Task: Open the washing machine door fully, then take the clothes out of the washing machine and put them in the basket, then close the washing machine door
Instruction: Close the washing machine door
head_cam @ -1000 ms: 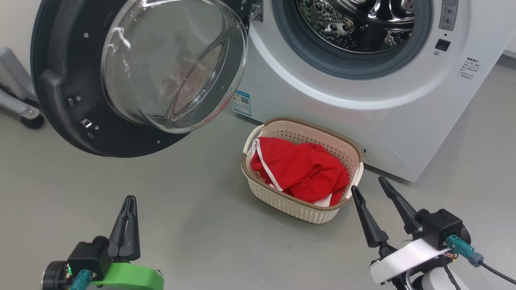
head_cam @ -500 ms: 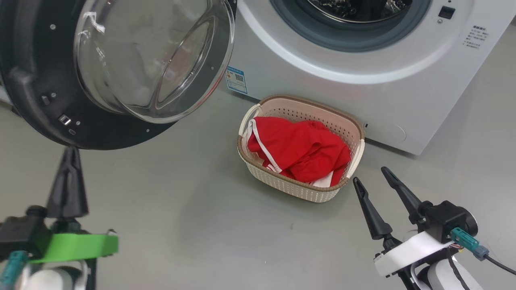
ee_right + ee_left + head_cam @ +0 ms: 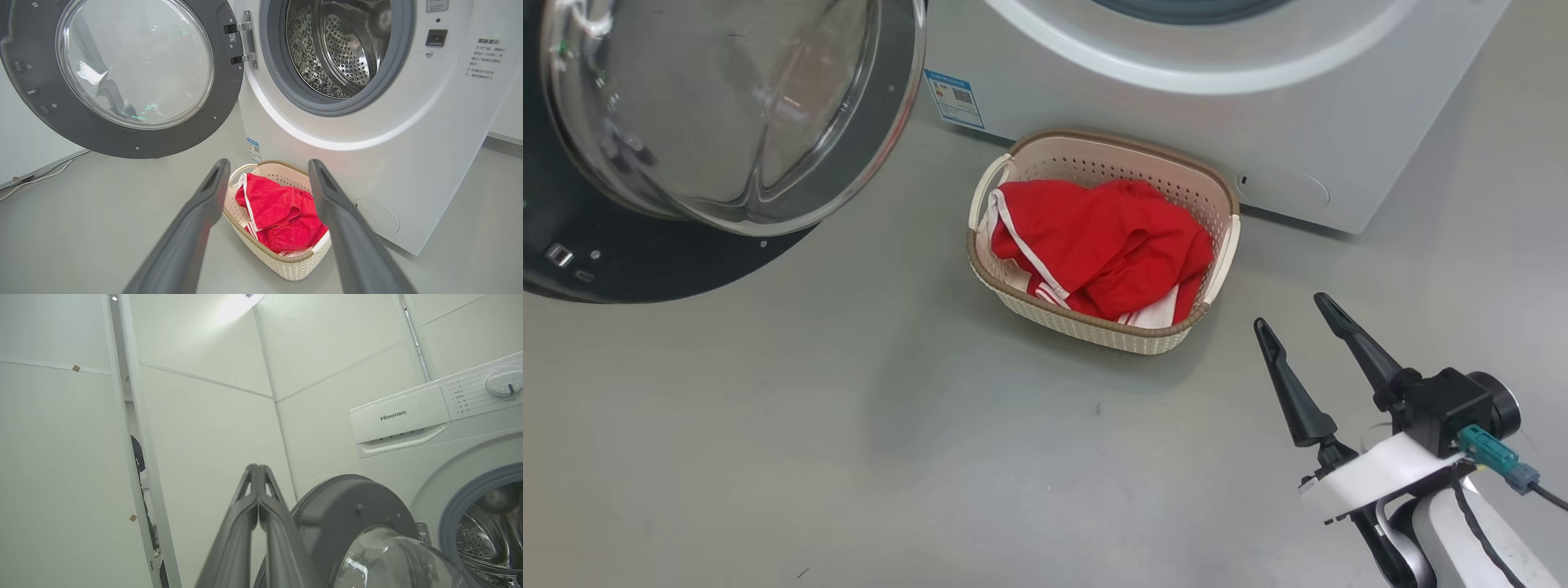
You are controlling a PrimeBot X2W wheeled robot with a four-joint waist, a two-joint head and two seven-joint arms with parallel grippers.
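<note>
Washing machine (image 3: pixel 408 143) fills the right wrist view from 12 to 3 o'clock, its port uncovered and the steel drum (image 3: pixel 335 53) looking empty as far as can be seen. The washing machine door (image 3: pixel 122 143) stands swung wide at 10 o'clock in that view, hinged at its own 3 o'clock edge, with the glass bowl bulging toward the camera. The basket (image 3: pixel 1094 331) sits on the floor just in front of the machine, a little toward 12 o'clock from the centre of the head view. The clothes (image 3: pixel 1103 245) lie heaped inside it.

The right gripper (image 3: pixel 1290 312) hangs at 4 o'clock in the head view, near the basket but apart from it, jaws spread wide and empty. The left gripper (image 3: pixel 258 467), in its own wrist view, has its fingers pressed together on nothing and points up at the wall, with the door at 4 o'clock.

Unloading appears finished, so closing the door is the step in hand. That likely calls for the left arm to get behind the door's free edge and push it round until it latches.
</note>
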